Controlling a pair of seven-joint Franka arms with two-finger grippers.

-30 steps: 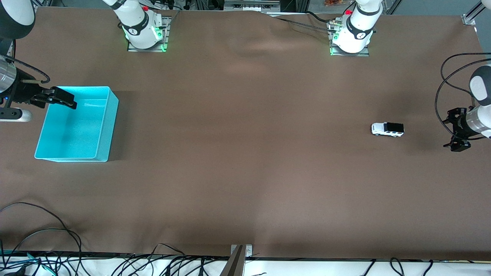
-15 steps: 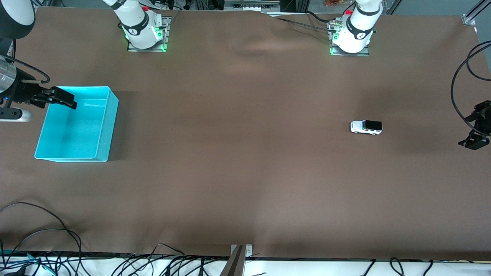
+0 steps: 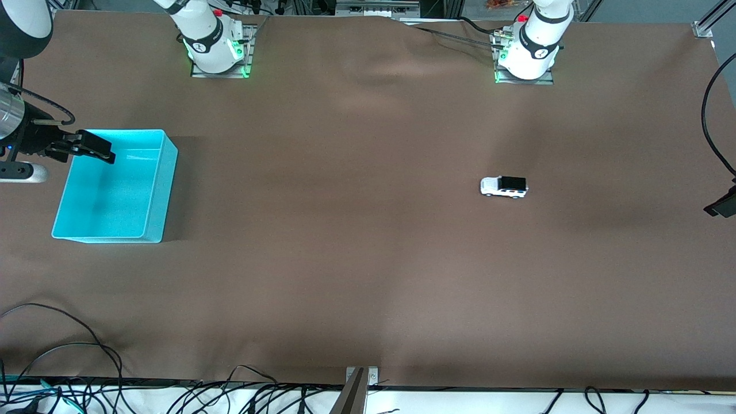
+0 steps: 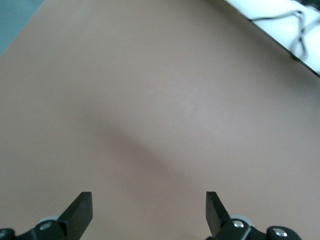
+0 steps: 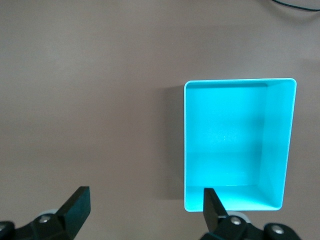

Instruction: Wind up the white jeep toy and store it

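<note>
Hovering over the turquoise bin's [image 3: 115, 187] rim at the right arm's end of the table, the right gripper [image 3: 92, 147] has its jaws spread wide with nothing between them; judging by that pose, it's parked there as the catcher for the storing step. Bin itself is empty, open top up, in the right wrist view too [image 5: 235, 145]. Brown table cover [image 3: 356, 259] between bin and toy is bare. White jeep toy [image 3: 504, 187] sits on its wheels on the cover, well apart from the bin, toward the left arm's end, untouched by either gripper. Left gripper [image 3: 723, 204] is only just in view at the edge past the toy, pulled off to the side; its wrist view shows the fingers [image 4: 80, 212] spread wide over bare cover, holding nothing. My read: the toy is loose, not yet stored, and the bin end is staged for pickup.
</note>
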